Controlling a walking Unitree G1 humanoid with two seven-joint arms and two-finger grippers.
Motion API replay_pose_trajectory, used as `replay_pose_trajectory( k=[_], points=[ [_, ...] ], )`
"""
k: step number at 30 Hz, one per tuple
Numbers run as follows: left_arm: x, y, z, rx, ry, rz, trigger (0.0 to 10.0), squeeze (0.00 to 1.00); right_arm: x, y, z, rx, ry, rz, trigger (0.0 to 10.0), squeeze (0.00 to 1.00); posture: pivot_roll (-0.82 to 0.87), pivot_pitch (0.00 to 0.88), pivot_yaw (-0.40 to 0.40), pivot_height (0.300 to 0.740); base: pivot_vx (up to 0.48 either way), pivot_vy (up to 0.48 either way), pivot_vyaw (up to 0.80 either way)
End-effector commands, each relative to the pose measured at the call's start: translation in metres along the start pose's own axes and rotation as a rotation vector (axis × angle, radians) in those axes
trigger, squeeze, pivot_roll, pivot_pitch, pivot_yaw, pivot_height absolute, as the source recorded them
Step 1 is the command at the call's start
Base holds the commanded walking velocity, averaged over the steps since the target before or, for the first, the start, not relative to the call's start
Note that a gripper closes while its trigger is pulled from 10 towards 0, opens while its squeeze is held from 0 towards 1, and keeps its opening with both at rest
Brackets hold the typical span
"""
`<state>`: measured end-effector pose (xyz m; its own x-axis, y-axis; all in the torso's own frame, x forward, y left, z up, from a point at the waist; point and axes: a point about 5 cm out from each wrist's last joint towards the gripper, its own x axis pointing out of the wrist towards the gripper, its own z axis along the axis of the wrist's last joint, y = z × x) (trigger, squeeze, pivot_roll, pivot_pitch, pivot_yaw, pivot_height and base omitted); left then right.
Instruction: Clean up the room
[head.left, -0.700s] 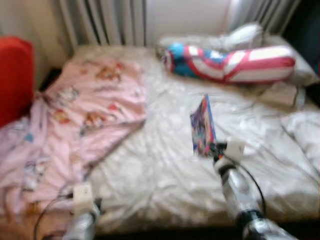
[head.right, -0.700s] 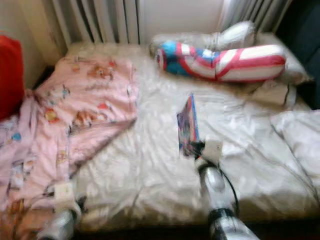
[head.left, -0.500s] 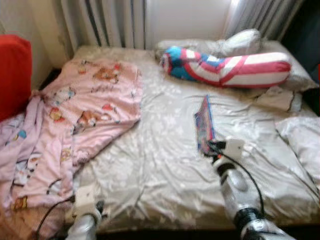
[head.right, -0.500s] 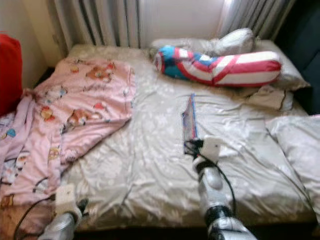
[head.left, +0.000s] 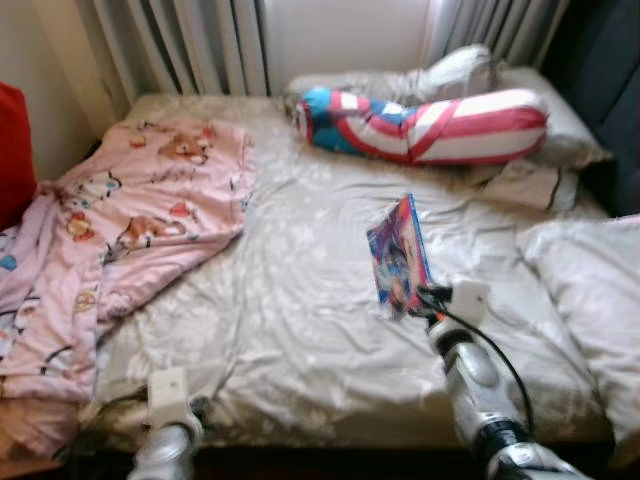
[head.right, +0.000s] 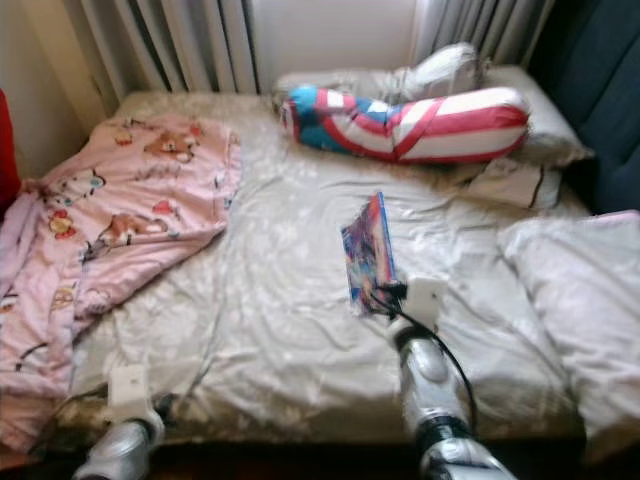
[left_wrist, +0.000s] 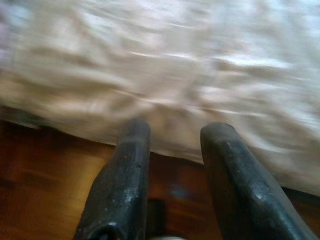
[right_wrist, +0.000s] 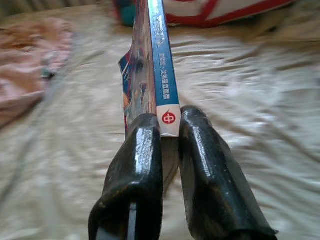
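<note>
A colourful comic book (head.left: 398, 255) with a blue spine (right_wrist: 161, 65) stands on edge above the middle of the bed, held up off the grey sheet (head.left: 300, 300). My right gripper (head.left: 424, 297) is shut on the book's lower corner, its fingers (right_wrist: 140, 165) pressing both covers. My left gripper (left_wrist: 172, 145) hangs low at the bed's near edge, open, nothing between its fingers, over the wooden floor (left_wrist: 45, 170).
A pink cartoon blanket (head.left: 130, 220) drapes over the bed's left side. A red, white and blue bolster (head.left: 420, 125) and pillows (head.left: 560, 130) lie at the head. A white pillow (head.left: 590, 300) sits at the right. Curtains (head.left: 190, 45) hang behind.
The camera has shifted, so the bed sits further left in view. The book stays in my right gripper, its cover turned more toward me than 0.5 s ago.
</note>
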<state>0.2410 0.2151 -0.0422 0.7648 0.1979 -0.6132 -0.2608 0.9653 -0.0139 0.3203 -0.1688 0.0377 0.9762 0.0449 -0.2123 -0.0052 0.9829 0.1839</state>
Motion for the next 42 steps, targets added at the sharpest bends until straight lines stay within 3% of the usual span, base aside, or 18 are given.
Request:
replay_pose_trajectory(
  k=[1, 28, 42],
  points=[
    [-0.0005, 0.0054, -0.0024, 0.017, 0.016, 0.012, 10.0, 0.00, 0.0062, 0.0066, 0.0155, -0.006, -0.065, 0.016, 10.0, 0.00, -0.12, 0.059, -0.066, 0.740, 0.000, -0.334, 0.00],
    [-0.0010, 0.0025, -0.0040, 0.025, 0.017, 0.001, 10.0, 0.00, 0.0060, 0.0089, 0.0130, -0.021, -0.053, 0.025, 10.0, 0.00, -0.12, 0.042, -0.069, 0.740, 0.000, -0.327, 0.00],
    [-0.0007, 0.0011, -0.0033, 0.031, 0.016, -0.002, 10.0, 0.00, 0.0058, 0.0100, 0.0119, -0.022, -0.049, 0.027, 10.0, 0.00, -0.12, 0.047, -0.069, 0.740, 0.000, 0.000, 0.00]
  ],
)
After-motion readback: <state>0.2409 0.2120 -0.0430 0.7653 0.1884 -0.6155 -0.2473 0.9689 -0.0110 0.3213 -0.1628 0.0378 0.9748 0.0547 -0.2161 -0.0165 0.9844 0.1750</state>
